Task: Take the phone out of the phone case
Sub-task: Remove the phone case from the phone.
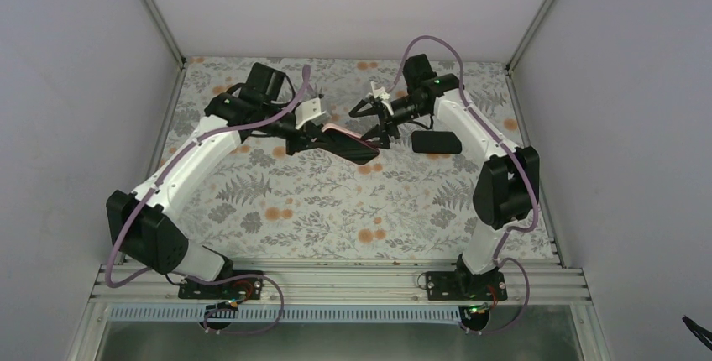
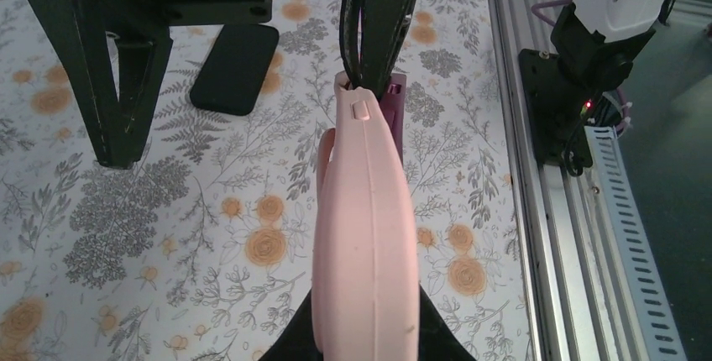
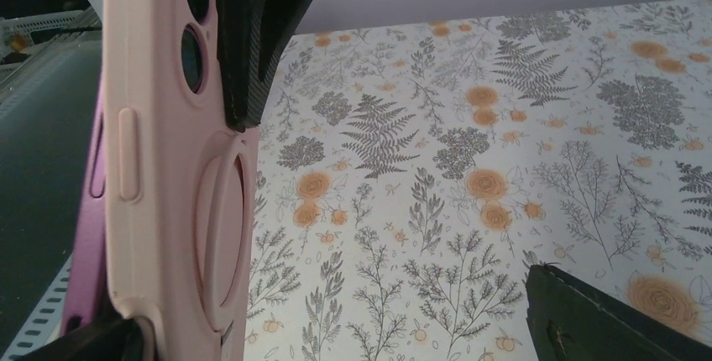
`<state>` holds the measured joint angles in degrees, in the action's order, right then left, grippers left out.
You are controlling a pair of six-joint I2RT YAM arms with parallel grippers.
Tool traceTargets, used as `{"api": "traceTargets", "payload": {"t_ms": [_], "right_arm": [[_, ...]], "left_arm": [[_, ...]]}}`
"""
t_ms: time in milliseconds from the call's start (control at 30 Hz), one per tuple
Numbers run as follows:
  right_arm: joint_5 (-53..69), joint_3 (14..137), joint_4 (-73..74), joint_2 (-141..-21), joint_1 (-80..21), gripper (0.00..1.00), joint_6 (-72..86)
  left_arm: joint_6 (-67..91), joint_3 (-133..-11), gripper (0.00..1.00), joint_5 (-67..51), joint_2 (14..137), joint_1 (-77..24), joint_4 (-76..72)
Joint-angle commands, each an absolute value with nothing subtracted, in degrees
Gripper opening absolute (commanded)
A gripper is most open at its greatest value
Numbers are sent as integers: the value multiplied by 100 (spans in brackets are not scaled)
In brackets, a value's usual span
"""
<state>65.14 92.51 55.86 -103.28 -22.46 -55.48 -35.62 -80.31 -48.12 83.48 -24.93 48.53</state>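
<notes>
The pale pink phone case (image 1: 336, 132) is held in the air over the table's middle back, with the phone in it. My left gripper (image 1: 321, 136) is shut on the case. In the left wrist view the case (image 2: 365, 235) runs edge-on between the two black fingers at the bottom. The phone's purple edge (image 2: 396, 113) shows past the case's far end. My right gripper (image 1: 379, 122) is open at that far end, with one finger (image 2: 378, 17) against the case and the other (image 2: 109, 84) well to the side. In the right wrist view the case (image 3: 168, 176) stands at the left, camera cut-out up.
A black slab (image 1: 436, 141) lies flat on the floral table cover behind the right gripper. It also shows in the left wrist view (image 2: 235, 67). Aluminium rails (image 1: 336, 281) run along the near edge. Grey walls enclose the table on three sides.
</notes>
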Motion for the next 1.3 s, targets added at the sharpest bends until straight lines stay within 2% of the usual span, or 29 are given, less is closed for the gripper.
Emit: {"api": "traceTargets", "payload": {"t_ms": [0,400,567,700,900,1100,1267], "right_arm": [[8312,9022,6318,-10105,-3281,96,-5325],[8369,8894,5401,-10115,-3823,91,-4196],[8784,9228,5870,-10455,-3902,71,-4513],[8850,9408,6459,-10540,-4157,65,-5010],[8724,9309,6233,-10345,-4644,66,-4668],[8802,9315,6187,-10227,-4560,67,-4630],[9217,9345,6061,-10225,-3995,64,-4466]], "left_arm": [[-2663,-8237,2,-3909,8436,-2417,1087],[-2329,-7820,2,-1320,8320,-2856,-346],[-2379,-7443,2,-422,8249,-3048,-972],[-2412,-7322,2,-138,8300,-3050,-1245],[-2349,-7286,2,207,8399,-3041,-1612],[-2126,-7435,2,30,8388,-2954,-1476],[-1711,-7612,2,-349,8291,-2739,-1226]]}}
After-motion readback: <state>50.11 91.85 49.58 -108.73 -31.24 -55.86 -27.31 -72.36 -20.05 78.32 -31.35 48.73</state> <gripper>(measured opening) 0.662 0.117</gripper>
